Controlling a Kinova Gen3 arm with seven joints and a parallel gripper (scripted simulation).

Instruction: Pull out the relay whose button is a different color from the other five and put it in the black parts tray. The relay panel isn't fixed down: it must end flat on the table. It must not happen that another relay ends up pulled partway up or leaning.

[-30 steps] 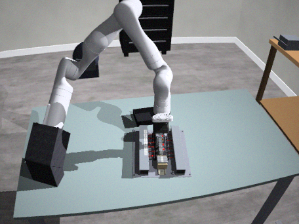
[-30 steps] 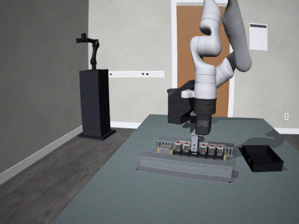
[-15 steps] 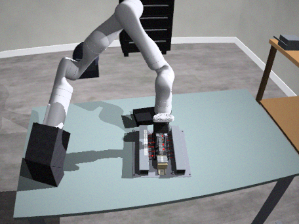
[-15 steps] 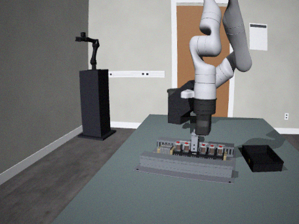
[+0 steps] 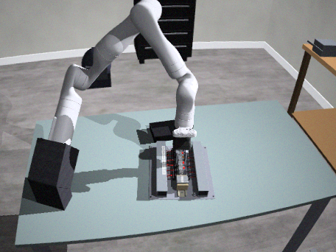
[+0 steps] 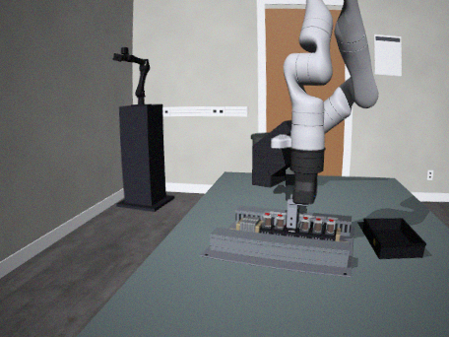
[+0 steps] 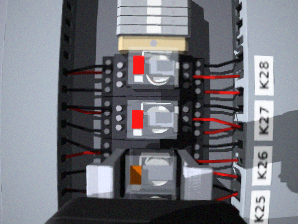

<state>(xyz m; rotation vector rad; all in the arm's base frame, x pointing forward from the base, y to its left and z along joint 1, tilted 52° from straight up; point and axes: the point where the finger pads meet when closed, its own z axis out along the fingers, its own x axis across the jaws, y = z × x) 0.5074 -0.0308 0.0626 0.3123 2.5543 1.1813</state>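
Observation:
The relay panel (image 5: 203, 167) (image 6: 281, 251) appears flat on the table, with its row of relays between two grey ducts. My gripper (image 6: 292, 223) (image 7: 151, 166) is shut on the orange-button relay (image 7: 159, 172), one finger on each side. That relay is in the row beside label K26; whether it has risen in its socket, I cannot tell. The other relays in view have red buttons, such as the K27 relay (image 7: 160, 120) and the K28 relay (image 7: 161, 67). The black parts tray (image 5: 163, 138) (image 6: 401, 252) stands off the panel's end and looks empty.
Grey terminal blocks (image 5: 182, 179) (image 7: 153, 17) sit at one end of the relay row. Red and black wires run from the sockets to the slotted ducts on both sides. The arm's black base (image 5: 51, 169) stands at the table's left end in the top view.

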